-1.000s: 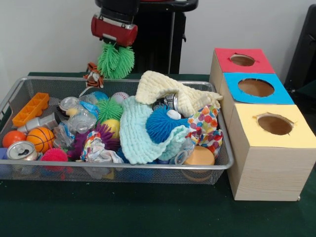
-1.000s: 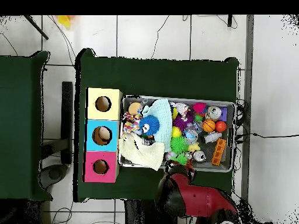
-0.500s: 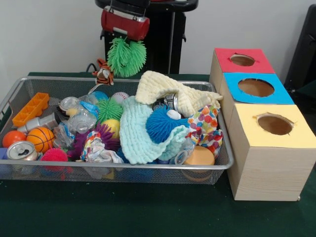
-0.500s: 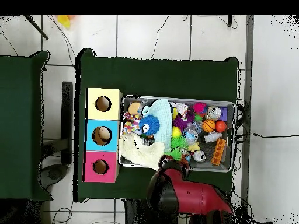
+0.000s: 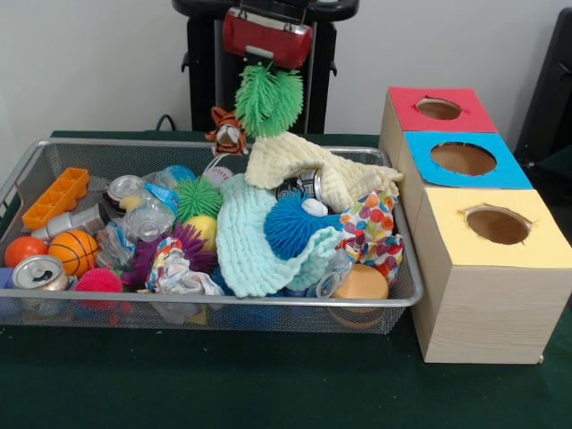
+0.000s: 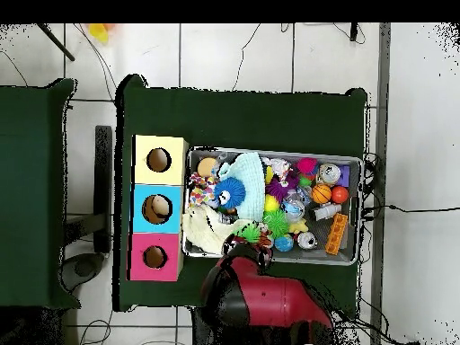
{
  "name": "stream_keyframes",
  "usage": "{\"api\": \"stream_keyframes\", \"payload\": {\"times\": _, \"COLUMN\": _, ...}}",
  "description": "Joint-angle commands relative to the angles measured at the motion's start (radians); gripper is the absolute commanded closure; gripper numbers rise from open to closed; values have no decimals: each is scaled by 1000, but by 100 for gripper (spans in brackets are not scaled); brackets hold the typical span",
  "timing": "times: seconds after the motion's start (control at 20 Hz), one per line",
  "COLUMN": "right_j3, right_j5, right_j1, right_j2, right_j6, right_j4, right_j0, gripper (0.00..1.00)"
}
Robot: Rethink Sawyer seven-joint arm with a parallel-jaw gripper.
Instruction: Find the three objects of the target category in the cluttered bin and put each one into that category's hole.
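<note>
My gripper (image 5: 266, 82), under a red wrist block, hangs above the far rim of the wire mesh bin (image 5: 223, 302). It is shut on a green spiky ball (image 5: 268, 100) that hides the fingers. The orange striped tiger (image 5: 229, 132) dangles at the ball's lower left and travels with it. In the overhead view the arm (image 6: 256, 296) reaches the bin's near edge (image 6: 361, 207), with the green ball (image 6: 248, 232) just above it. The teddy bear is hidden or out of view.
A red box (image 5: 438, 109), a blue box (image 5: 463, 158) and a yellow box (image 5: 497, 223), each with a round hole, stand right of the bin. The bin holds a yellow cloth (image 5: 304, 165), a mint cloth (image 5: 255, 237), spiky balls, cans and toy balls.
The gripper has moved right along the bin's far side, toward the boxes, carrying the green spiky ball and the dangling tiger with it.
</note>
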State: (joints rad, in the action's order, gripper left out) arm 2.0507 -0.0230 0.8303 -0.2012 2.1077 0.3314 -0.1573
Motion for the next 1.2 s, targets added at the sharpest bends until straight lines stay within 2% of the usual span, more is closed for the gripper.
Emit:
{"api": "stream_keyframes", "payload": {"times": 0.05, "right_j3": 38, "right_j5": 16, "right_j1": -31, "right_j2": -4, "right_j6": 182, "right_j4": -69, "right_j0": 53, "gripper": 100}}
{"api": "stream_keyframes", "payload": {"times": 0.55, "right_j3": 43, "right_j5": 50, "right_j1": -59, "right_j2": -2, "right_j6": 182, "right_j4": -96, "right_j0": 62, "gripper": 100}}
{"api": "stream_keyframes", "payload": {"times": 0.9, "right_j3": 88, "right_j5": 120, "right_j1": -99, "right_j2": -15, "right_j6": 213, "right_j4": -119, "right_j0": 86, "gripper": 100}}
{"api": "stream_keyframes", "payload": {"times": 1.2, "right_j3": 107, "right_j5": 173, "right_j1": -116, "right_j2": -16, "right_j6": 195, "right_j4": -105, "right_j0": 62, "gripper": 100}}
